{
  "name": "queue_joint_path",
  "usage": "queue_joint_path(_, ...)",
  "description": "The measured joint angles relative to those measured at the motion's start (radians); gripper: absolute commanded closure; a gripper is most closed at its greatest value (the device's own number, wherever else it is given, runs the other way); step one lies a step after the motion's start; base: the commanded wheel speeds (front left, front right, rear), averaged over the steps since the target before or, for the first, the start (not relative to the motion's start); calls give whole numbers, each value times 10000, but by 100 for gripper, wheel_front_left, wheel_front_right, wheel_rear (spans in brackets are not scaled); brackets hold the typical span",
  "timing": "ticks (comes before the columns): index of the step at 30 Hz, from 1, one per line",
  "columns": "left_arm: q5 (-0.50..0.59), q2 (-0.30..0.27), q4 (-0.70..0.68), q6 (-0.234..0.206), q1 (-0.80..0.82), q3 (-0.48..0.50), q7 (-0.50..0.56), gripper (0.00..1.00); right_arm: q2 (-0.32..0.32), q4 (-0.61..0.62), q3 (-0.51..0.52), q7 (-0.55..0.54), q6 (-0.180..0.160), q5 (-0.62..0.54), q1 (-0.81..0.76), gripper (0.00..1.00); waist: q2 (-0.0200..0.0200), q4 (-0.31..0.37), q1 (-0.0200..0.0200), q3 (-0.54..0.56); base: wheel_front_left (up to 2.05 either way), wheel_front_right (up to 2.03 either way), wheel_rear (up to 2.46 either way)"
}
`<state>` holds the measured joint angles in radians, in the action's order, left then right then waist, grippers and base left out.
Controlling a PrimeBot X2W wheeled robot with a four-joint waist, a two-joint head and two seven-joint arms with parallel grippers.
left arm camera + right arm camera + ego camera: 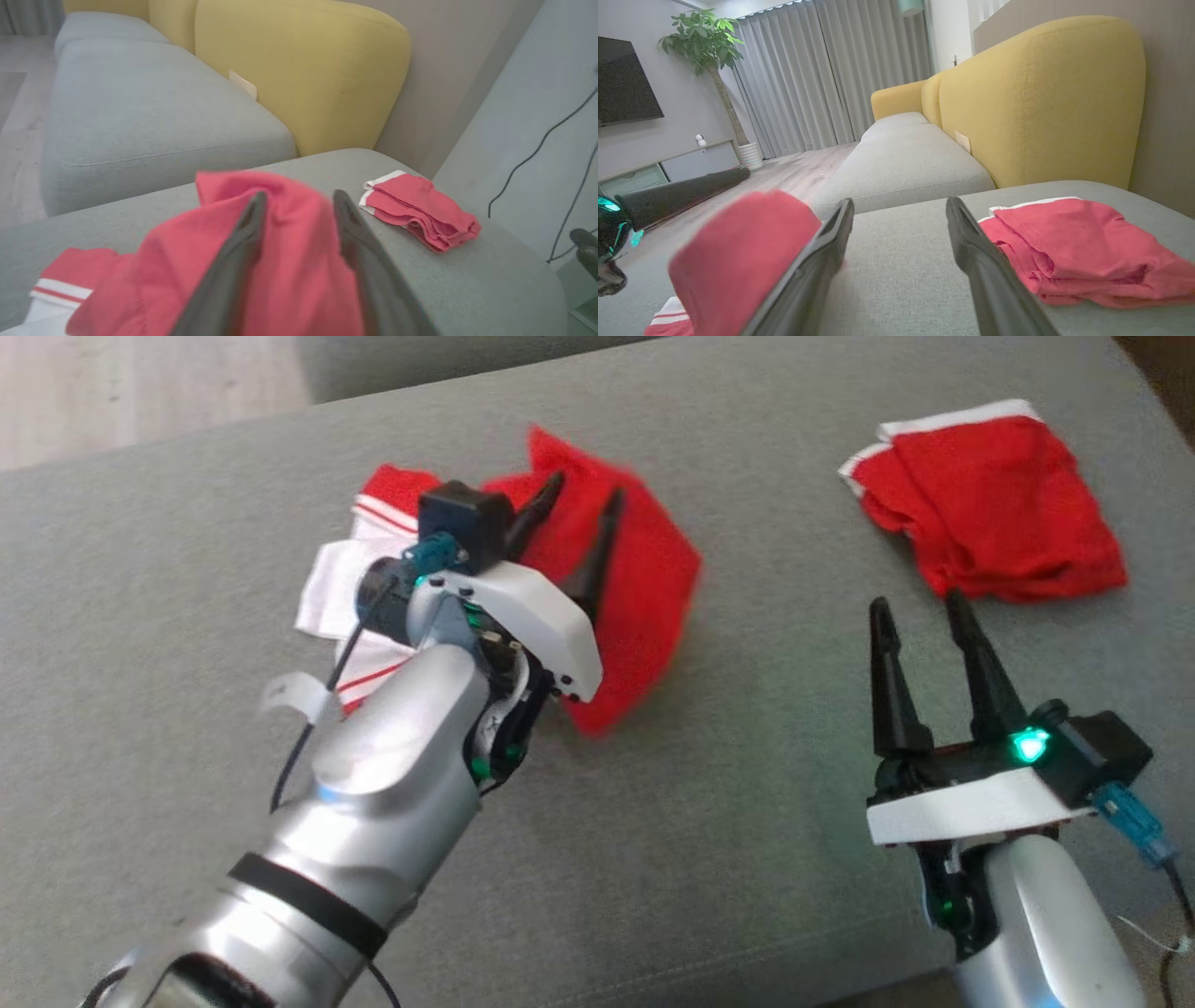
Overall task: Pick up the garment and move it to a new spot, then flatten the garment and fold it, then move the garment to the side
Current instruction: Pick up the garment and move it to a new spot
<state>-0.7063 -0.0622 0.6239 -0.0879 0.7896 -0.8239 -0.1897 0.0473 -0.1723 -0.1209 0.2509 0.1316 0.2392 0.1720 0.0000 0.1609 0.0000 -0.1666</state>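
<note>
Left jaws apart over the crumpled red garment (pixel 653 588); right jaws wide, empty.

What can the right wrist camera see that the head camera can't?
Right wrist camera, not head camera: a leafy plant, grey curtains, a TV and the yellow sofa back.
Head camera, not right wrist camera: the left arm's shiny silver forearm and the green light on the right arm.
Both: the right gripper, open, the folded red garment near it, the loose red garment and the grey cushion.
</note>
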Motion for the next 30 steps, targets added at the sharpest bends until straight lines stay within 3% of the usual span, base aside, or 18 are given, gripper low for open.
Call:
queue_joint_path(4,-13,171,378,194,26,-184,-303,0,-2,-17,67,0,0,2,-4,0,0,271,0,-48,0,0,0)
queue_joint_path(7,337,190,424,196,67,-368,-510,0,-2,-23,295,0,0,0,-5,0,0,85,0,1,0,0,0)
queue_joint_path(11,422,79,213,75,67,90,-587,0,-4,-31,359,0,0,-35,-31,0,0,-327,0,167,0,0,0)
queue_joint_path(16,1106,-671,-951,-291,-461,1124,-598,0,-4,-31,522,0,0,-247,-257,0,0,-1003,0,468,0,0,0)
queue_joint_path(22,1662,-1816,-2220,-560,-2325,1996,-598,0,-8,-104,759,0,0,-573,-650,0,0,-1820,0,850,0,0,0)
queue_joint_path(30,2144,-2196,-3791,-604,-5227,3014,-598,0,-10,-309,767,0,0,-731,-1173,0,0,-2394,0,1511,0,0,0)
